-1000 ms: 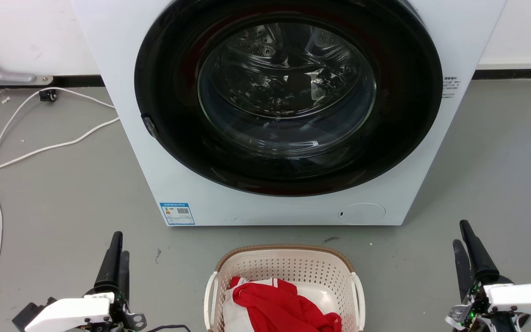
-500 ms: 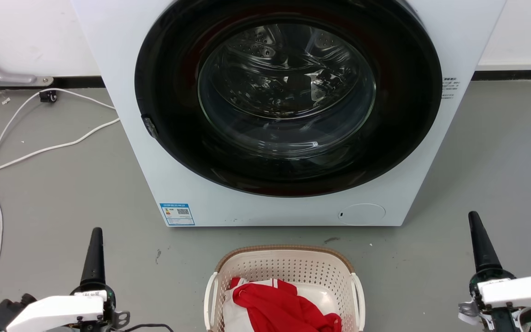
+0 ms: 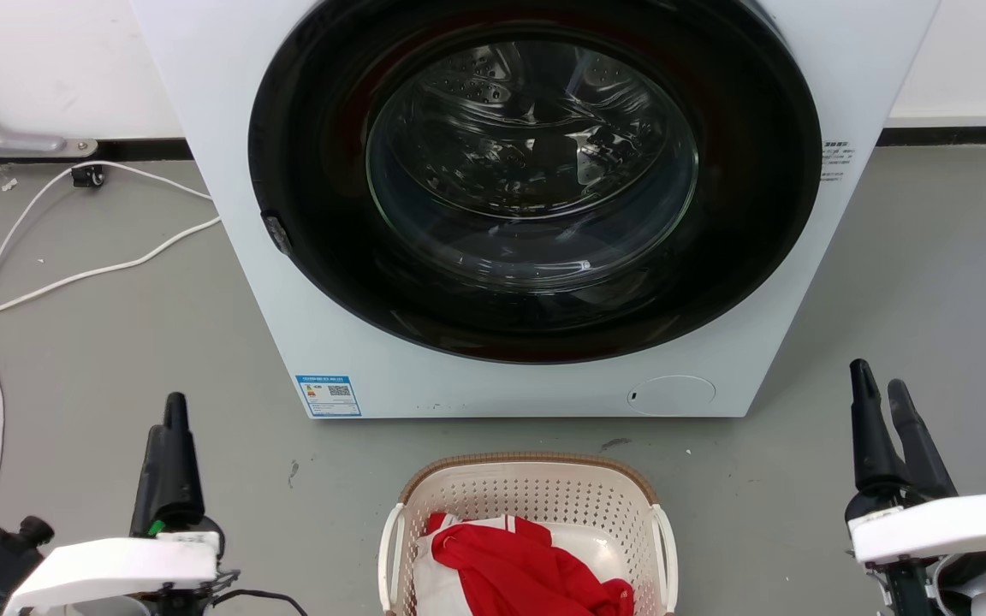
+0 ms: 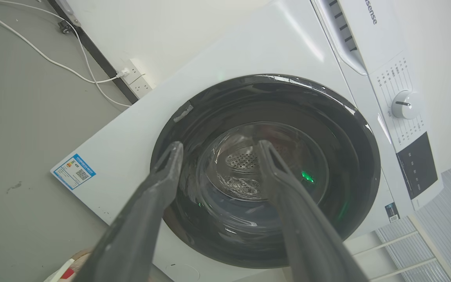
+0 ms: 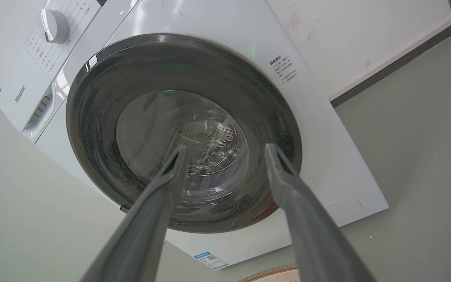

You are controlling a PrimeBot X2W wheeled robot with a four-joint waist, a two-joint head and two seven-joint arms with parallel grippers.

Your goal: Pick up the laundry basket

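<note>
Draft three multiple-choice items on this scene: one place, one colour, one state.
1. Where is the cream perforated plastic laundry basket? A in the drum; B on the grey floor before the white front-loading washing machine; C atop it.
2. The crumpled cloth in it? A blue; B green; C red.
3. The left gripper and right gripper? A open, empty; B shut on handles; C shut on cable.
B: it stands on floor before the machine. C: red folds. A: wrist views show both spread, holding nothing.

Perforated plastic laundry basket [image 3: 536, 496], glossy glass door [image 3: 531, 162]
</note>
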